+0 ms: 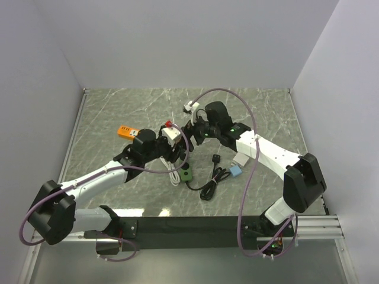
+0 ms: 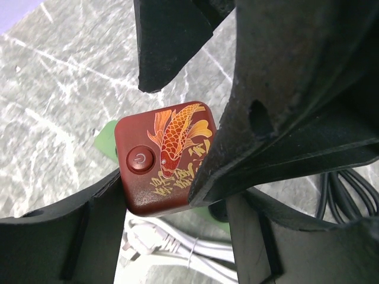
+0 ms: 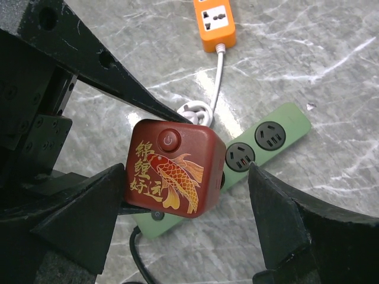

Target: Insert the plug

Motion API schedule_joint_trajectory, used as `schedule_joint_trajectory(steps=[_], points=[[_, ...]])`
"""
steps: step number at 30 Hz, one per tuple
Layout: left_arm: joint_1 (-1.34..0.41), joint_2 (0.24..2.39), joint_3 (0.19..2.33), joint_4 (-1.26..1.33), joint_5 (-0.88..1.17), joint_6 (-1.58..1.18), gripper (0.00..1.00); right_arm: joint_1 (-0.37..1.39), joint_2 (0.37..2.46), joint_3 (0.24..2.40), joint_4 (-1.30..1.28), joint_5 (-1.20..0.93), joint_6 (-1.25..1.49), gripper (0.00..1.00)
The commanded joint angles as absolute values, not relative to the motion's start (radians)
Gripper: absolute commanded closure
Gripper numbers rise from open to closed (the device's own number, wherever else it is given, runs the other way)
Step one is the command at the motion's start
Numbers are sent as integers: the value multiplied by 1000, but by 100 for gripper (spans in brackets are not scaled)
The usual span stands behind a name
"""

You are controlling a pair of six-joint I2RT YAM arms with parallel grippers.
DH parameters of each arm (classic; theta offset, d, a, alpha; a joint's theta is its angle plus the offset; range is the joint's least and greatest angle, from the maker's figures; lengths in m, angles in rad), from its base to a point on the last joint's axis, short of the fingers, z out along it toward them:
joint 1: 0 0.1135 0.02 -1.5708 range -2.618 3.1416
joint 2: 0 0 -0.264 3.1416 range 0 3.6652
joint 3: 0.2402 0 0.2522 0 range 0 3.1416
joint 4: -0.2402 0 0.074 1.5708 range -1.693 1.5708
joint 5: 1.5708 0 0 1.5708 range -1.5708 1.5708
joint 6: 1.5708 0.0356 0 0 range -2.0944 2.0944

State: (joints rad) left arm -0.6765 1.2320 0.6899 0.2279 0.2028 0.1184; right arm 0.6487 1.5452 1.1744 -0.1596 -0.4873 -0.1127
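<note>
The red plug cube (image 3: 174, 168) hangs in the air over the green power strip (image 3: 273, 137), which lies flat on the marbled tabletop (image 3: 331, 83). The left pincer (image 2: 159, 177) is clamped on the cube across two opposite sides, its koi picture and round button facing up. The right pincer (image 3: 183, 204) straddles the same cube with jaws spread: one finger sits just beside the cube's side, the other stands well apart, so it grips nothing. An orange socket block (image 3: 215, 21) with its white cord (image 3: 217, 77) lies further off.

The cube looks like hard moulded plastic: stiff, fairly light, with glossy faces and rounded corners that could slip or twist under a light pinch. Its flat side faces are probably the best place to hold, square across the middle, clear of the button. Its pins are hidden from every view, so their direction cannot be told. The strip seems light enough to slide when pushed on
</note>
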Motion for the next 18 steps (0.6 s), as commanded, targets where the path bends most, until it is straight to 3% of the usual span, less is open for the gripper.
schedule_joint_trajectory(steps=[1, 18], points=[[-696, 1180, 721, 333, 268, 129, 100, 713, 1626, 1215, -204, -410, -183, 11], [-696, 1170, 689, 308, 373, 190, 100, 663, 1661, 1250, -210, -618, -169, 13]])
